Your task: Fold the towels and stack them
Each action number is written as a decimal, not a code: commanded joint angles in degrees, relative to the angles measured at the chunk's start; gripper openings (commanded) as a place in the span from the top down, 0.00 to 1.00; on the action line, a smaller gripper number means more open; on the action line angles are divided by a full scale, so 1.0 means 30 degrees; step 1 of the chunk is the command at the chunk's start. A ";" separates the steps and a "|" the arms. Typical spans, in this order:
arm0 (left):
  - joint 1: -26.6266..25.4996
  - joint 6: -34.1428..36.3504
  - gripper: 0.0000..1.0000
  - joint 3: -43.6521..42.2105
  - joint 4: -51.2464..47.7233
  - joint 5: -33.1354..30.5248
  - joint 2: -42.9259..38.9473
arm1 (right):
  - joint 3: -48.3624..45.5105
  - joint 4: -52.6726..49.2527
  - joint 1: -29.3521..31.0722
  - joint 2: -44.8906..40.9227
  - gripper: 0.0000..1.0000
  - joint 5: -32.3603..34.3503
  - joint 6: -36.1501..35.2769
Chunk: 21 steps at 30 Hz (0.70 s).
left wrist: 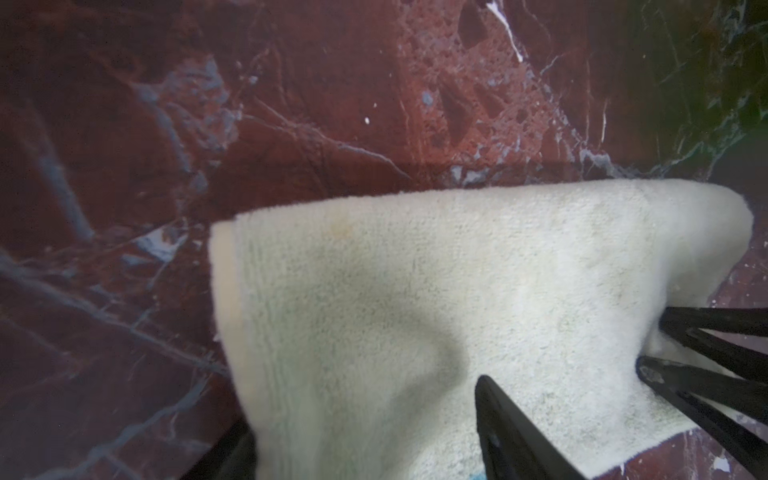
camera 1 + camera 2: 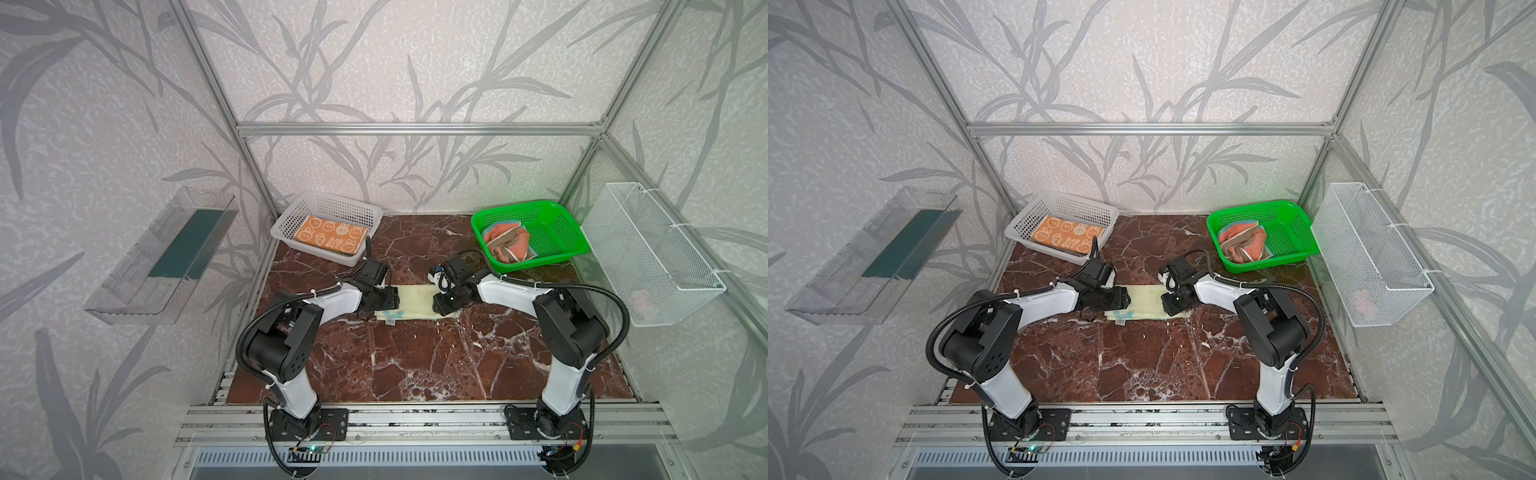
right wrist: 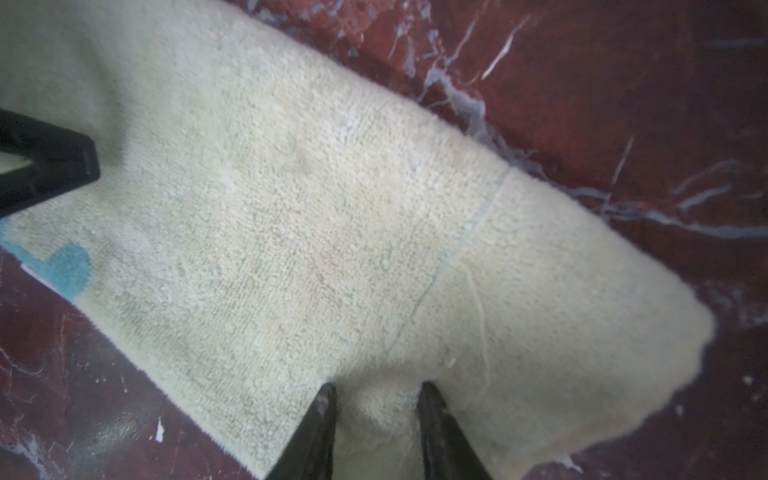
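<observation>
A pale yellow towel (image 2: 415, 301) (image 2: 1146, 301) lies as a folded strip across the middle of the marble table, a teal patch (image 3: 68, 268) at its left end. My left gripper (image 2: 384, 305) (image 1: 357, 415) stands at that end, open, with the cloth's edge between its spread fingers. My right gripper (image 2: 442, 305) (image 3: 376, 392) is at the strip's right end, part open around a small bunch of this towel. An orange towel (image 2: 330, 239) with bunnies lies folded in the white basket (image 2: 332, 208). A salmon-pink towel (image 2: 507, 245) sits crumpled in the green basket (image 2: 519, 204).
A white wire basket (image 2: 652, 257) hangs on the right wall and a clear plastic tray (image 2: 162, 253) on the left wall. Aluminium frame posts stand at the table's back corners. Bare marble (image 2: 415, 365) stretches in front of the yellow towel.
</observation>
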 commanded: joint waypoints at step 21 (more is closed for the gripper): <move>-0.0020 0.1770 1.00 0.2687 -0.5483 -0.2805 0.1035 | -0.1055 0.1630 -0.0031 -0.1760 0.60 0.0563 -0.0764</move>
